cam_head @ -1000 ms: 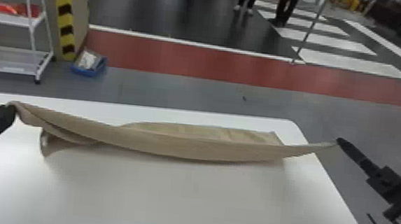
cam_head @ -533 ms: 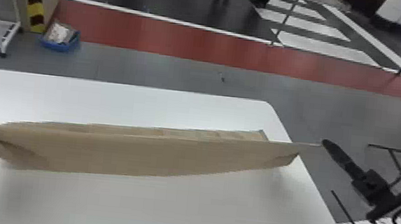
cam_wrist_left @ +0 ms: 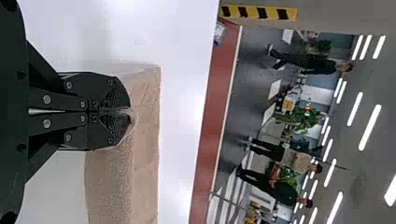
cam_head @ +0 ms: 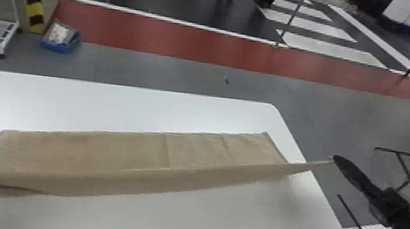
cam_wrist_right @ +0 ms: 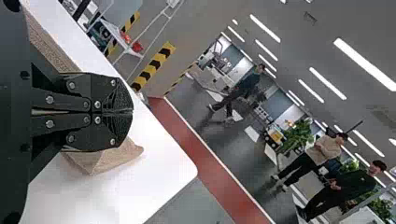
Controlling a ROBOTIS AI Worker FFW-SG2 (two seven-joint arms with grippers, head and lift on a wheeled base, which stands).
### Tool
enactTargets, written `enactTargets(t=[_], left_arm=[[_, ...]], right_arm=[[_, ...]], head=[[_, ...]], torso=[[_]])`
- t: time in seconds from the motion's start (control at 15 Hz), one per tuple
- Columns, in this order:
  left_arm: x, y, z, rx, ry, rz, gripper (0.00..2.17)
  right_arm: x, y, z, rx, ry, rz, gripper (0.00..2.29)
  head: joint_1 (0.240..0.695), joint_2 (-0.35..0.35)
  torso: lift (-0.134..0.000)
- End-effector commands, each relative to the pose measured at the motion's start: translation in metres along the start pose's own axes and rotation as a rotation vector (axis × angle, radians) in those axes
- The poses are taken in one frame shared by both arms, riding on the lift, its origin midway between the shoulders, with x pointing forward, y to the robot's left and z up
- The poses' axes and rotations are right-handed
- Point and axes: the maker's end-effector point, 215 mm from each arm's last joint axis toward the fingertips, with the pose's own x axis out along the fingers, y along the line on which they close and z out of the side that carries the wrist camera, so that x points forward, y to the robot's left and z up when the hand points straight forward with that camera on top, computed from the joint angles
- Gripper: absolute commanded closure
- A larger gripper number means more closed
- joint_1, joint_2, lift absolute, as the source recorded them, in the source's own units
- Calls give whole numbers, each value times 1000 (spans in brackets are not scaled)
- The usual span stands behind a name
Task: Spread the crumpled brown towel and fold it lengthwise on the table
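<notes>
Right gripper (cam_wrist_right: 132, 112): fingers closed on one near corner of the towel (cam_head: 81, 158), which is held out past the table's side edge (cam_head: 328, 203).
Left gripper (cam_wrist_left: 130, 112): closed on the other near corner, where the cloth is bunched.
Held edge (cam_head: 169, 179): drawn out between both grippers; best lowered evenly, tension matched, so that the far part is not dragged.
Far part (cam_head: 86, 147): spread ahead of the grippers, seemingly rested on the table (cam_head: 168, 224), lightly creased; whether it is doubled cannot be told.
Side edge: crossed by the right corner, so an inward shift may be needed before release.
Room: offered by tabletop robot-side of the grippers and beyond the far part.
</notes>
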Motion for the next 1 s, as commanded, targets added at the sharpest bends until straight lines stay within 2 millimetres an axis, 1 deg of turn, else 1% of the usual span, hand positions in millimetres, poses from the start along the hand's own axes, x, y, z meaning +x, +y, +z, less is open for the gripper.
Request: enactTargets(t=[0.0, 0.07, 0.13, 0.2, 0.4, 0.47, 0.53, 0.67, 0.8, 0.87, 0.93], left_arm=[[-9, 5, -18, -17, 84, 6, 1436], [-14, 12, -24, -21, 112, 23, 1436], [-16, 19, -24, -22, 115, 38, 1436], [-14, 22, -20, -22, 106, 48, 1436], [9, 37, 4, -4, 57, 107, 1436], [17, 40, 16, 12, 37, 126, 1436], [25, 36, 27, 21, 18, 121, 1436], [41, 34, 44, 59, -6, 138, 1433], [57, 27, 48, 94, -1, 136, 1433], [63, 24, 48, 108, 11, 137, 1433], [68, 24, 49, 115, 16, 142, 1433]], right_arm=[[-8, 15, 5, 48, -2, 48, 1447], [-11, 17, 7, 52, -2, 51, 1447], [-12, 17, 9, 46, -1, 48, 1447], [-10, 17, 7, 41, 7, 44, 1447], [7, 13, -13, 26, 63, 12, 1447], [16, 10, -18, 26, 79, -3, 1447], [26, 6, -25, 32, 92, -17, 1447], [51, -4, -34, 43, 116, -43, 1447], [78, -12, -40, 71, 133, -60, 1447], [93, -18, -43, 80, 142, -77, 1447], [106, -20, -43, 77, 141, -80, 1447]], head=[[695, -350], [695, -350], [695, -350], [695, -350], [695, -350], [695, -350], [695, -341], [695, -321], [695, -301], [695, -297], [695, -294]], torso=[[-125], [-125], [-125], [-125], [-125], [-125], [-125], [-125], [-125], [-125], [-125]])
